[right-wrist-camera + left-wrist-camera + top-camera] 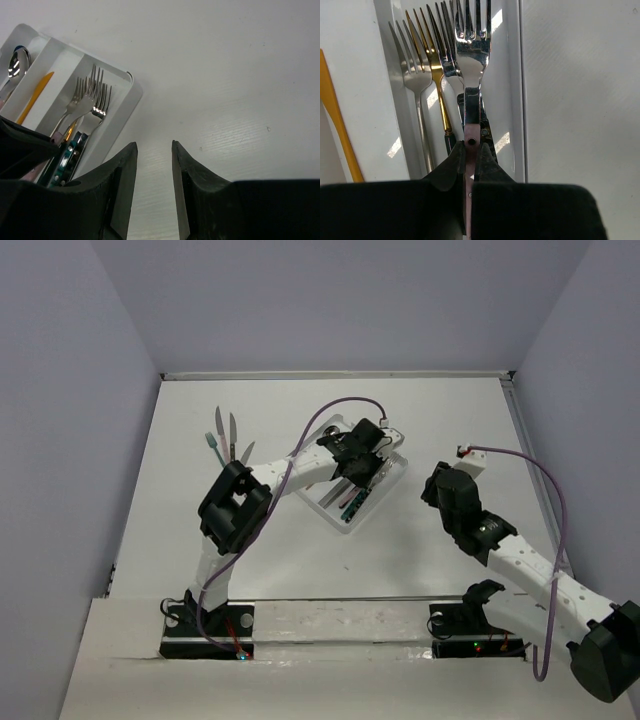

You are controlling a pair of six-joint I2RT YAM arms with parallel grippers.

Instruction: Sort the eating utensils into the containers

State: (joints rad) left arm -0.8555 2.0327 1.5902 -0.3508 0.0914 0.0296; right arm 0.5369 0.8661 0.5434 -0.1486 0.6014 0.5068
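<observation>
LEFT ARM DELIVERS A FORK: The left hand (471, 150) is clamped on the pinkish handle of a silver fork (472, 55). It holds the fork over the outer of 3 compartments in the plastic tray (131, 92), tines above the other forks (415, 75) lying there. An orange utensil (335, 120) sits in the middle compartment. The right hand (154, 165) hangs over the bench (240, 75) just beside the tray's corner, fingers parted and holding nothing. A few loose utensils (228, 435) lie at the far left of the bench, well apart from the tray. The risk appears to be the release. The fork hangs close to the compartment's outer wall, so a tilted drop could tip it over the rim. The fingers could also snag the handles beneath.
</observation>
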